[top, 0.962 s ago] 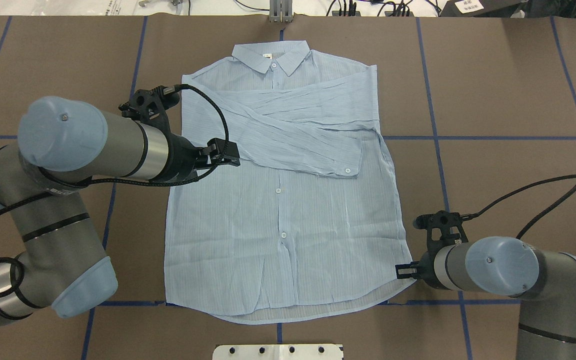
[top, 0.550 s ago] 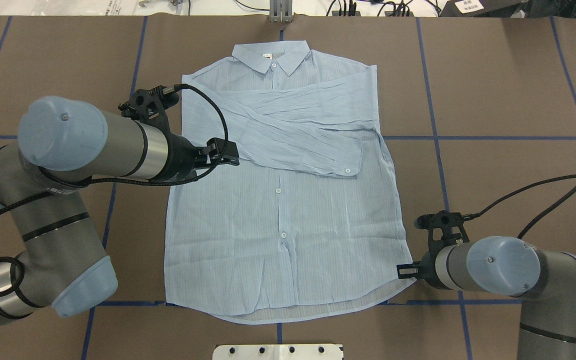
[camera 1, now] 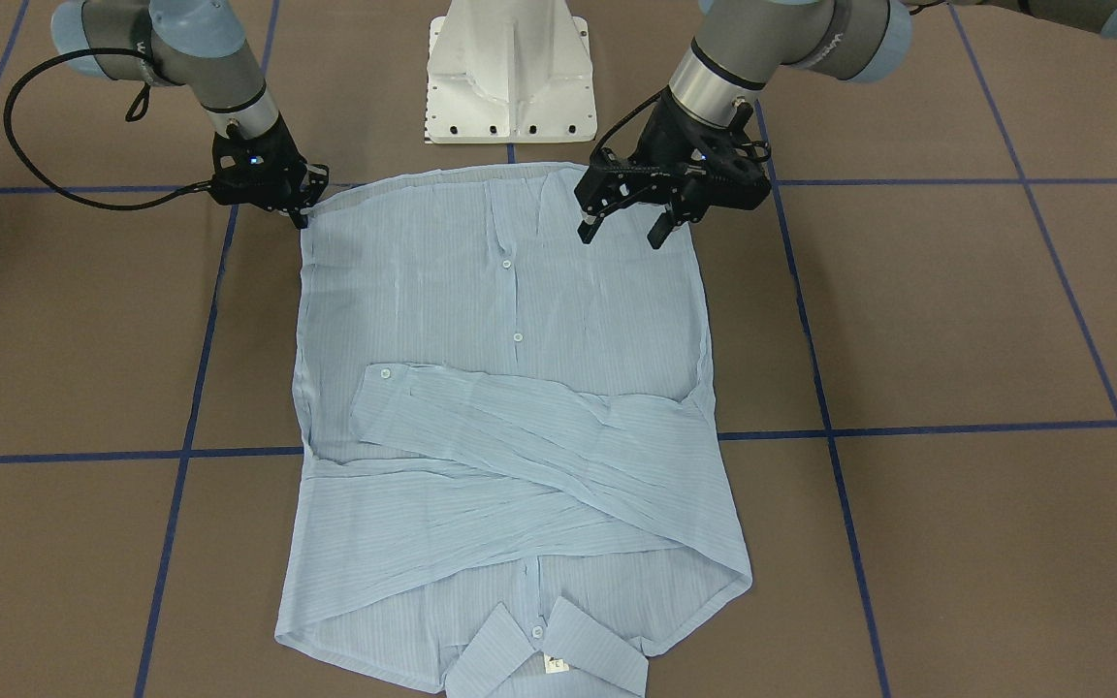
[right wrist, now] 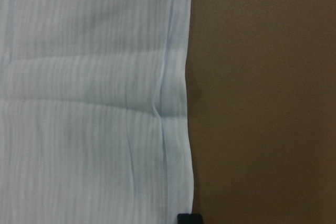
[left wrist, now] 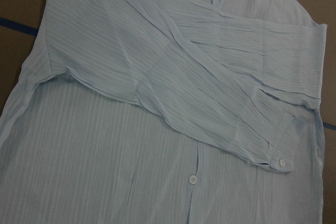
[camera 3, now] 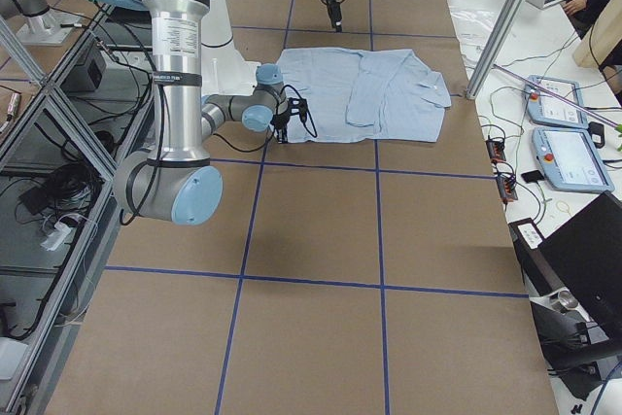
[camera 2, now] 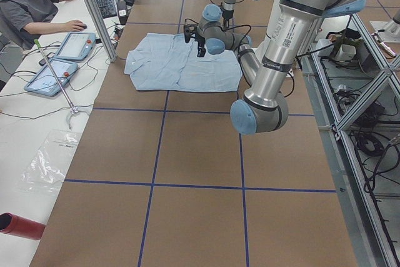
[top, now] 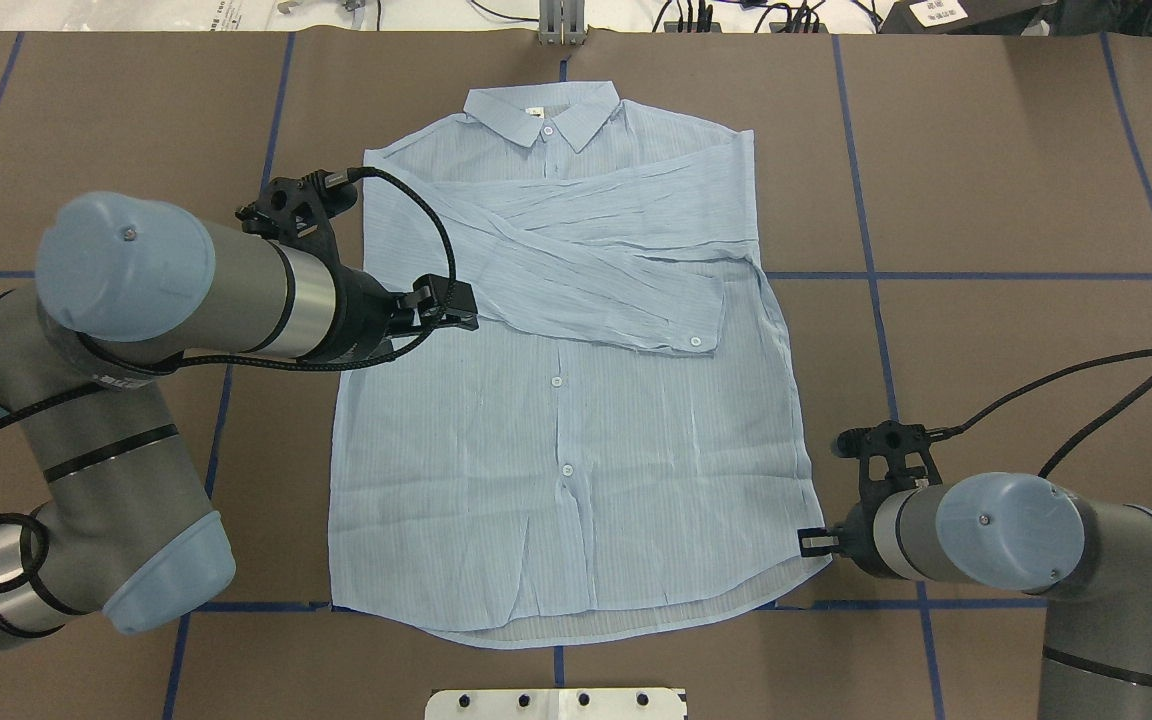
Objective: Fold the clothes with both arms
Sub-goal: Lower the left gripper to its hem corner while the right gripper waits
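Observation:
The pale-blue shirt (top: 576, 450) lies flat on the brown table, collar at the far side, both sleeves folded across the chest. It also shows in the front view (camera 1: 500, 291) and both wrist views (left wrist: 157, 103) (right wrist: 89, 103). My left gripper (top: 456, 305) hovers open over the shirt's left side below the folded sleeve; in the front view (camera 1: 622, 235) its jaws stand wide apart. My right gripper (top: 808, 541) is at the hem's near right corner (camera 1: 303, 215), low on the table and shut on the shirt's edge. One fingertip (right wrist: 189, 217) shows at that edge.
The white pedestal base (camera 1: 510, 68) stands just behind the hem. Blue tape lines cross the table. A metal post (top: 561, 25) stands beyond the collar. Tablets (camera 2: 62, 60) and an operator sit past the far edge. Bare table lies on both sides of the shirt.
My right gripper has narrowed at the hem corner. The left arm and the shirt have not visibly moved.

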{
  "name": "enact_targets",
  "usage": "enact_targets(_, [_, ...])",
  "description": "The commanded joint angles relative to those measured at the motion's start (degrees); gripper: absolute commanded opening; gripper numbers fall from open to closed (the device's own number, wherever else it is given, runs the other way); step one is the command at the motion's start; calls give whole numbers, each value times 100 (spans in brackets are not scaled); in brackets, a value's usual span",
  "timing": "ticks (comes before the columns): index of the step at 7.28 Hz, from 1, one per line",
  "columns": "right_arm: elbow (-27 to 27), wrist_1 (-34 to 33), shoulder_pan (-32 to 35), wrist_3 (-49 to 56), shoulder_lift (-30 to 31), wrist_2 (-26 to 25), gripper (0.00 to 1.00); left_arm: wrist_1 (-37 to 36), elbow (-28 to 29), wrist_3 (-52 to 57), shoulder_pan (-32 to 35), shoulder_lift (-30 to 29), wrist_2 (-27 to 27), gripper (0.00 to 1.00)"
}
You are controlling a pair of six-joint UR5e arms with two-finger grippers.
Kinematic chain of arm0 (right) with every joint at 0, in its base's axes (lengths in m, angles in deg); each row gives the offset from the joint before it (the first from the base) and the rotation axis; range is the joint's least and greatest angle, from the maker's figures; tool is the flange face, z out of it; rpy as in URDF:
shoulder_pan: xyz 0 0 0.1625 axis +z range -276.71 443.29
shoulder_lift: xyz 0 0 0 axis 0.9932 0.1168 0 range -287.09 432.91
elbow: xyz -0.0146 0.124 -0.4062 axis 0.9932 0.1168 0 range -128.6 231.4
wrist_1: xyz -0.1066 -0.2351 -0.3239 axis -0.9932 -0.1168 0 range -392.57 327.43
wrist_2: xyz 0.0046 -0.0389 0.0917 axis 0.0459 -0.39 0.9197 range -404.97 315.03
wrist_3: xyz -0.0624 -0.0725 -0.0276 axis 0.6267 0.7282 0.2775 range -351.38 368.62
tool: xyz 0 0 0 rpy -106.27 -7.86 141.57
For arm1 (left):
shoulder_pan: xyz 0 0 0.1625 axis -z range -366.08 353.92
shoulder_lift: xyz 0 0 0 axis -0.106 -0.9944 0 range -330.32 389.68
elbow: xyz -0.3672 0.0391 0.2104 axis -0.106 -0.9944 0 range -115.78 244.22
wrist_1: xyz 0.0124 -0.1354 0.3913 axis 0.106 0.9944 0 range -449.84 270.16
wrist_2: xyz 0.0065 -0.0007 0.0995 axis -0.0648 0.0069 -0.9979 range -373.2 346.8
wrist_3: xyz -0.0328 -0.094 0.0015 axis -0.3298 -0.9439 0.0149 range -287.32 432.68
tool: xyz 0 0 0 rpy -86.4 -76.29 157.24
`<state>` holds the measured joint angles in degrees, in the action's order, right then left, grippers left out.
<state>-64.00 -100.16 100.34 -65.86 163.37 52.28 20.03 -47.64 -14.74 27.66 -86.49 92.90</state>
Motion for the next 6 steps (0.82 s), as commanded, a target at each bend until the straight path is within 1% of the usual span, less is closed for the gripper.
enact_targets(1, [-200,-156,9,-5,-55,48,0,0,6,-3,9,6,-2,100])
enact_targets(2, [-428,-331,18,-5,-72,40,0,0,50,6,9,6,-2,100])
enact_targets(3, [-543,-333,27,-22,-73,31,0,0,67,6,18,15,-2,100])
enact_targets(4, [-553,-333,18,-100,-81,-21,0,26,76,6,-35,293,7,100])
enact_targets(5, [-536,-307,18,-127,-81,-5,0,87,-19,41,-139,705,-62,100])
enact_targets(6, [-544,-272,18,-128,-90,-4,0,36,-203,50,-436,936,-211,100])
